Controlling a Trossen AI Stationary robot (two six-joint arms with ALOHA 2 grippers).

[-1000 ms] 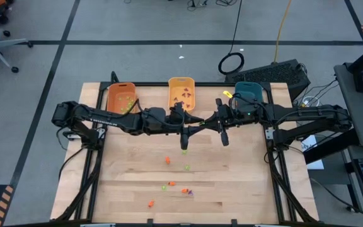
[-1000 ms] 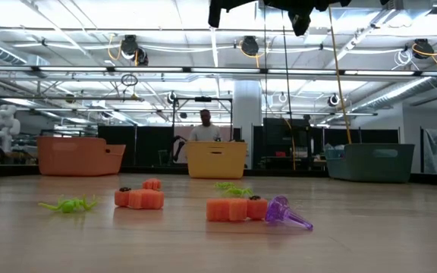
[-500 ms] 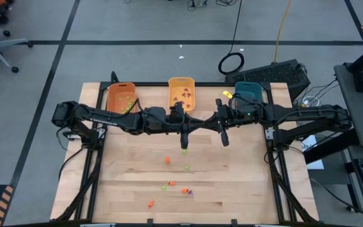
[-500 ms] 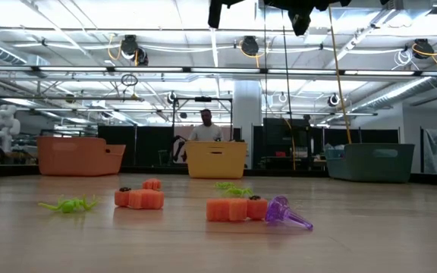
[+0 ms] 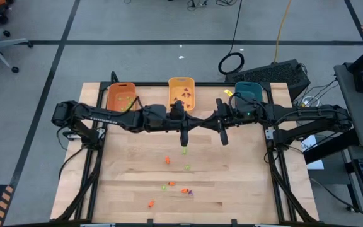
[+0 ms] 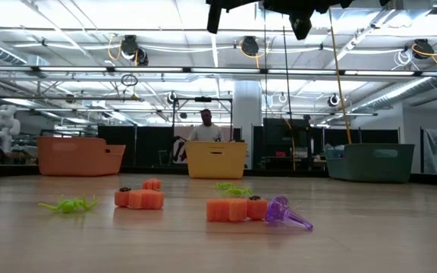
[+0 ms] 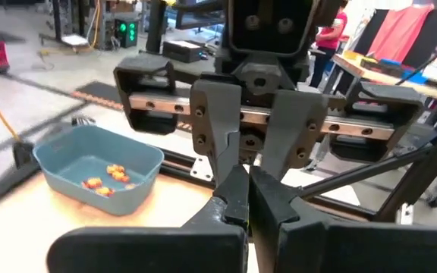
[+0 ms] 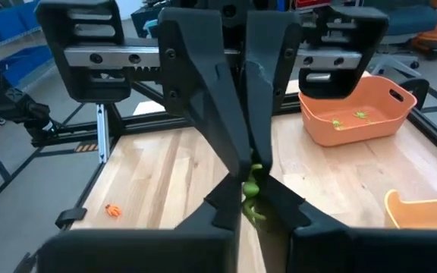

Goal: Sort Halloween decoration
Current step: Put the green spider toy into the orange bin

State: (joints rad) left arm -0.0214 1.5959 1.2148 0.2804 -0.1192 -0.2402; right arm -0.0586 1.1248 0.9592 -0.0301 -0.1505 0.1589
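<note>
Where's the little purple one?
In the low view, the purple trinket lies on the table, a bit right of the middle. It is right beside an orange trinket, with no hand near it.

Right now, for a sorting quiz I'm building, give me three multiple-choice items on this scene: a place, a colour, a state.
1. Which bin holds sorted green pieces? A orange, B yellow, C teal
2. What colour is the piece at the right gripper? A purple, B orange, C green
3. That gripper is: A wide open, B shut on a piece, C down inside a bin

Answers:
1. A: green trinkets lie in the orange bin.
2. C: a green trinket shows at its fingertips.
3. B: its fingers pinch that trinket in mid-air.
</note>
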